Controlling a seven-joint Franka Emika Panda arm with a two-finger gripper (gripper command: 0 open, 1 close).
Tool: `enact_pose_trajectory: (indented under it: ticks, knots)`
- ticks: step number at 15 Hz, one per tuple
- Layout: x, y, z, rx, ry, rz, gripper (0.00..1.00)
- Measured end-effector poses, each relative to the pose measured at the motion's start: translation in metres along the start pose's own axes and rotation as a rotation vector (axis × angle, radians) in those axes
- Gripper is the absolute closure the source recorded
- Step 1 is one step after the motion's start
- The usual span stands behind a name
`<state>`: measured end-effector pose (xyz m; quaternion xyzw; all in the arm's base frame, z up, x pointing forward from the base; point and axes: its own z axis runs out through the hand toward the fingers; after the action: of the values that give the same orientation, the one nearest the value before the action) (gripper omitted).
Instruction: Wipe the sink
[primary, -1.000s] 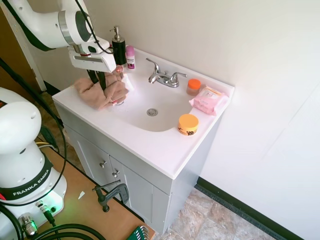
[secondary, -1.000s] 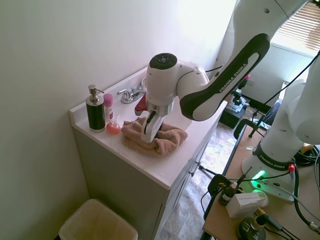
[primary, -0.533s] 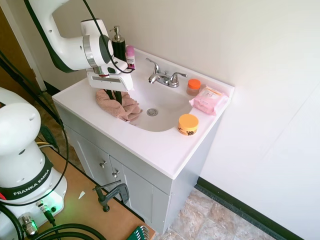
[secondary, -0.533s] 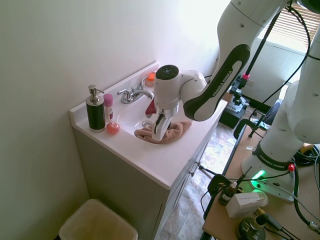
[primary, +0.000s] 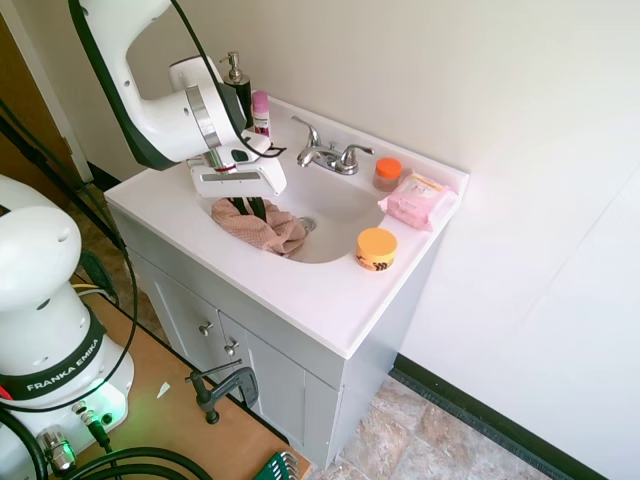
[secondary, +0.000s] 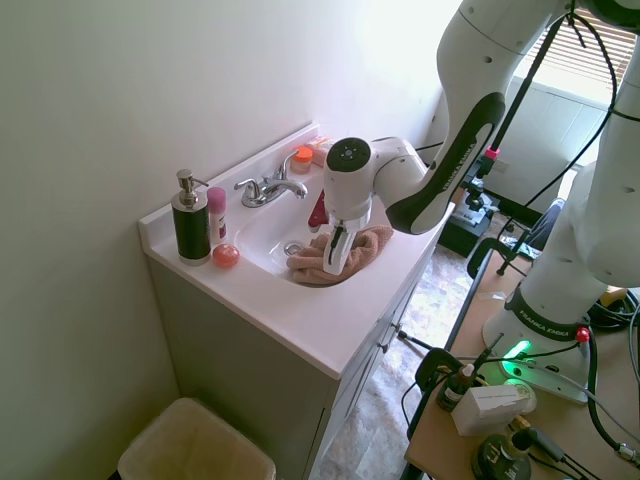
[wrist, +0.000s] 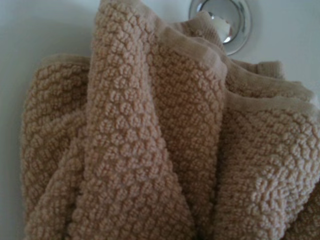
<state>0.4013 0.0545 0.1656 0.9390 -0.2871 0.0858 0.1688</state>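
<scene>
I have the white arm reaching over the sink (primary: 345, 210), bent at the elbow so the forearm slopes down toward the basin. My wrist points down at a slant above the basin's near side, close to the drain (wrist: 220, 22). The gripper (primary: 247, 208) hangs tilted, its dark fingers (secondary: 335, 247) pinched together on the bunched cloth (primary: 265, 228) and holding it in the basin by the drain. In my wrist view the cloth fills nearly the whole picture.

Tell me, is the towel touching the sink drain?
Touching: in the wrist view the towel's edge overlaps the rim of the drain, inside the sink.
</scene>
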Motion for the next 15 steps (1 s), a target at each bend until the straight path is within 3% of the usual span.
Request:
enact_pose_trajectory:
  ticks: [4,11,15]
  knots:
    - [0.011,0.009,0.017,-0.04,0.045,-0.015,1.0]
    - [0.066,0.03,0.041,-0.081,0.036,0.041,1.0]
    - [0.104,0.036,0.036,-0.079,0.056,0.059,1.0]
